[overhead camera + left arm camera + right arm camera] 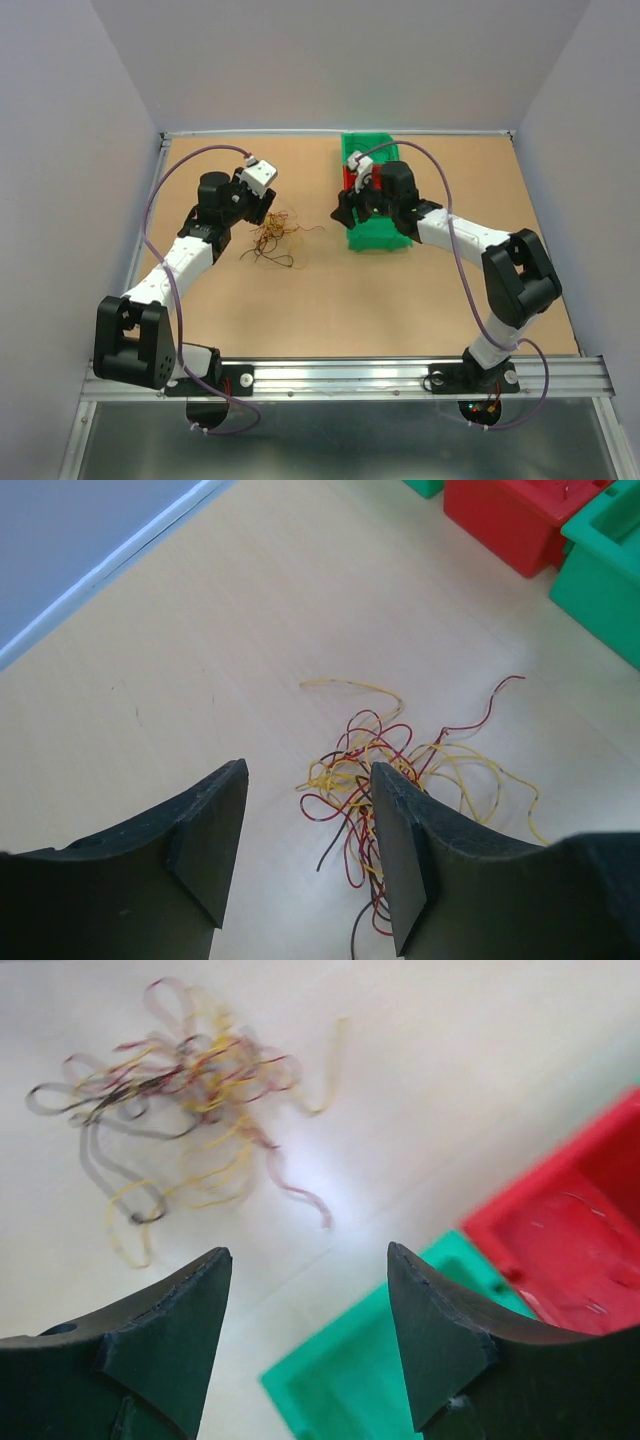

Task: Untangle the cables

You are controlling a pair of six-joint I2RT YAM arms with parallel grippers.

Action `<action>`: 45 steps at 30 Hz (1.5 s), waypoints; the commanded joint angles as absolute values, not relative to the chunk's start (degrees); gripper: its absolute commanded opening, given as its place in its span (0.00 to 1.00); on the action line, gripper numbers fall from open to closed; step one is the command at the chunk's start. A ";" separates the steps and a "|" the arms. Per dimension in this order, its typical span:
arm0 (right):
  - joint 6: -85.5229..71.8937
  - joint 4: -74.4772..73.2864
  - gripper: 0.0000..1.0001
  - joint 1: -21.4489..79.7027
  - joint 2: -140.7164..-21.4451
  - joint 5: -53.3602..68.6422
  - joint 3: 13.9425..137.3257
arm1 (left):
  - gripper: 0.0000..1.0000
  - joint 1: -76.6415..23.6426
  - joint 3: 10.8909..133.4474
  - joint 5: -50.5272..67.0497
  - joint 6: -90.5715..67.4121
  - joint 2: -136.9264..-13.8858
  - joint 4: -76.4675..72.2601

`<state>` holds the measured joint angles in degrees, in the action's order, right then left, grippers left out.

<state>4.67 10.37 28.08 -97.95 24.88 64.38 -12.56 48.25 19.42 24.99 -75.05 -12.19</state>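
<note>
Both pairs of jaws stand spread, with nothing between them. Your left jaws hang over the desk [400,300], just beside the cables [275,235]. In the left wrist view one finger [400,850] overlaps the near edge of the tangle, though you cannot tell whether it touches. Your right jaws are well apart from the pile, over the rim of the green bin [380,238] next to the red bin [570,1250]; that wrist view is blurred.

Expect the wires to be very light, springy and curly. They will likely snag on each other, so a bite into the middle should lift the whole clump together. A better hold is probably a free end: the red strand [490,705] trailing toward the bins, or the yellow strand [350,685] on the far side. Pinch right at the desk surface, since such thin wire may slip through.
</note>
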 commanded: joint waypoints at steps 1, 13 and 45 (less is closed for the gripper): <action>12.65 6.42 0.69 33.83 -100.19 30.85 68.72 | 0.64 -12.74 50.36 17.23 23.74 -74.80 -13.35; 15.12 9.39 0.68 39.11 -115.75 24.71 83.23 | 0.64 -7.12 48.78 20.57 18.99 -71.20 -17.57; 14.16 27.58 0.01 45.44 -122.36 22.50 87.20 | 0.64 -6.94 44.47 23.11 18.63 -63.63 -20.57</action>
